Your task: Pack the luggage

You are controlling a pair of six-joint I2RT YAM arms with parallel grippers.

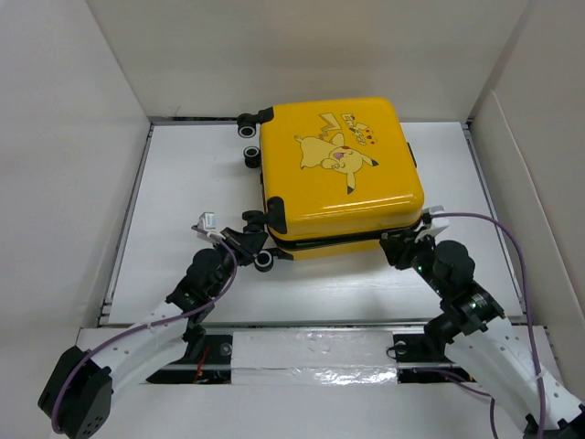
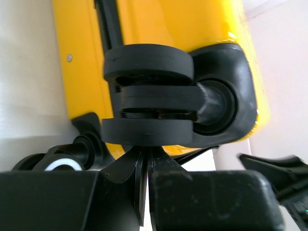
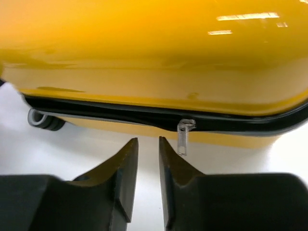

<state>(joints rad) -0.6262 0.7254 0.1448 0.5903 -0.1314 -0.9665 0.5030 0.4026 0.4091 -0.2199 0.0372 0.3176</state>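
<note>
The yellow luggage (image 1: 334, 165) with the Pikachu print lies flat on the white table, lid down, wheels to the left. A black seam runs along its near side. My left gripper (image 1: 254, 240) is at its near left corner, fingers shut together and empty, tips just under a black wheel (image 2: 147, 62). In the left wrist view the gripper (image 2: 146, 153) shows only a thin slit. My right gripper (image 1: 400, 242) is at the near right corner. In the right wrist view it (image 3: 148, 139) stands narrowly open and empty, just below the black zipper trim (image 3: 120, 114). A clear zipper pull (image 3: 182, 137) hangs beside its right fingertip.
White walls enclose the table on the left, back and right. A rail wrapped in silver tape (image 1: 315, 361) runs along the near edge between the arm bases. Two more wheels (image 1: 249, 128) stick out at the luggage's far left. A grey-rimmed wheel (image 3: 43, 120) shows at left.
</note>
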